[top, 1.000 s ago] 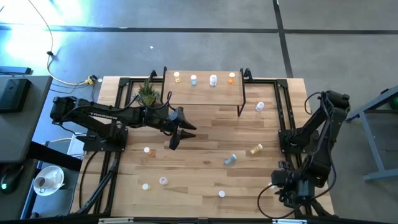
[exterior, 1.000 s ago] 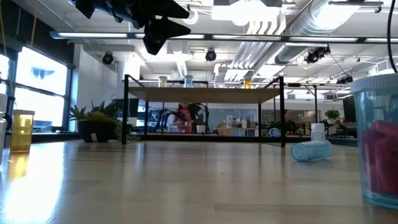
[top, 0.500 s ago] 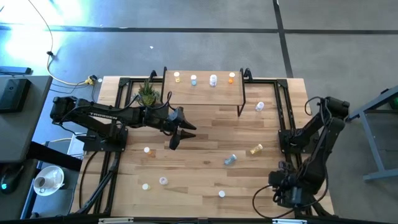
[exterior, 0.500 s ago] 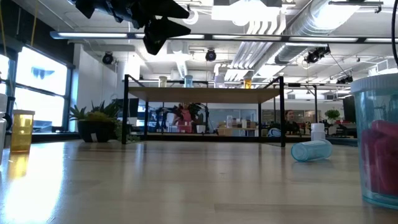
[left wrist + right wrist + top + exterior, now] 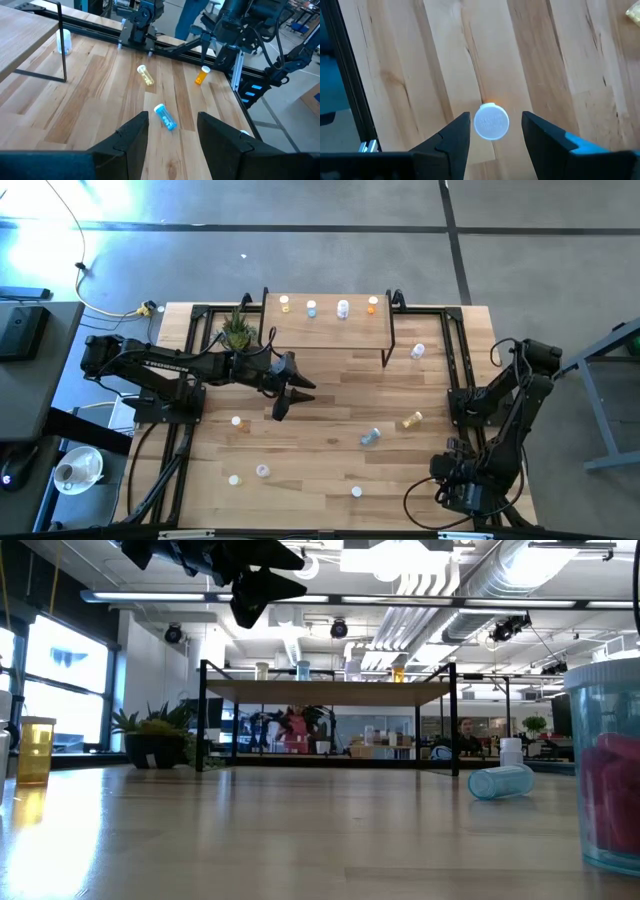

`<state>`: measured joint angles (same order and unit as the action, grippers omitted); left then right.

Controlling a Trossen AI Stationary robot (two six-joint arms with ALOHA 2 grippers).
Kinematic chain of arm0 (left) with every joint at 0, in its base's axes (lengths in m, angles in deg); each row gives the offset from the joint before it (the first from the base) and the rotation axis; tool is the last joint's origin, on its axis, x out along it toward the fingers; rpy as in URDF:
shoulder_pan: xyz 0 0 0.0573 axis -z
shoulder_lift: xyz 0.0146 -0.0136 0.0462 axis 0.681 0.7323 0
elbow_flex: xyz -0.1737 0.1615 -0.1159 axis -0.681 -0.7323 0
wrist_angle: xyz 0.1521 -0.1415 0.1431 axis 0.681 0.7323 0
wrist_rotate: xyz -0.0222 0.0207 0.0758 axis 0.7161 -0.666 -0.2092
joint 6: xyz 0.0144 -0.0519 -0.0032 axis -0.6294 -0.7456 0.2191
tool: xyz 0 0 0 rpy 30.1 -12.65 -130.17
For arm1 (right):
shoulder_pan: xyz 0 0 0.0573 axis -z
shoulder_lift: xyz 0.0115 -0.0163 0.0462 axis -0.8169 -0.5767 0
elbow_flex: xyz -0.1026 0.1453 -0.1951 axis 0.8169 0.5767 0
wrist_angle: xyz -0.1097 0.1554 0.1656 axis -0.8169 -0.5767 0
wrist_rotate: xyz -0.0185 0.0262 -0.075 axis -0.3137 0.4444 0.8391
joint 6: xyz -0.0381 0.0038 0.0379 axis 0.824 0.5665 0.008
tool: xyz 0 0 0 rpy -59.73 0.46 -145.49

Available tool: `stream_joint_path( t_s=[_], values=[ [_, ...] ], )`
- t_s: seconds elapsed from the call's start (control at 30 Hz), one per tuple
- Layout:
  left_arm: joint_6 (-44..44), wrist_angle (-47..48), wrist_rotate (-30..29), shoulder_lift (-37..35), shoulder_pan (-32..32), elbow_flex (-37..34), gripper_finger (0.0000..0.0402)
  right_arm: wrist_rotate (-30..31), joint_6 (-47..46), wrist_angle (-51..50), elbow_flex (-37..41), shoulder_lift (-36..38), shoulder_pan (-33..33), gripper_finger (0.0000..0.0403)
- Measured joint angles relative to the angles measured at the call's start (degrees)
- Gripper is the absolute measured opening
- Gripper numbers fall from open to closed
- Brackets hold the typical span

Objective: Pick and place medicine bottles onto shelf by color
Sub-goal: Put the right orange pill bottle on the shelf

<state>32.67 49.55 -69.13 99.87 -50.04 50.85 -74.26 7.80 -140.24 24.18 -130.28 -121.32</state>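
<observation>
Left gripper (image 5: 281,406) hangs open and empty above mid-table; right gripper (image 5: 492,131) (also open) hovers over an upright white-capped bottle (image 5: 491,121), not touching it

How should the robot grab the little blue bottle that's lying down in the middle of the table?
Probably around its blue body, not the white cap. The blue bottle lies on its side on the table, so coming straight down from above looks best, one of the fingers on each long side, squeezing across the round body. The left gripper is open, empty and already facing it.
</observation>
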Motion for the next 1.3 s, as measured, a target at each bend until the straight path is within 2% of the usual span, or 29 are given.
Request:
stream_joint_path(
  t_s=[0.4, 1.3],
  values=[
    [0.0, 0.0, 0.0, 0.0, 0.0, 0.0, 0.0158, 1.3, -0.2, 1.4, 0.0, -0.6, 0.0, 0.0169],
    [0.0, 0.0, 0.0, 0.0, 0.0, 0.0, 0.0158, -1.6, -1.6, 2.5, 0.0, -6.4, 0.0, 0.0169]
  ],
)
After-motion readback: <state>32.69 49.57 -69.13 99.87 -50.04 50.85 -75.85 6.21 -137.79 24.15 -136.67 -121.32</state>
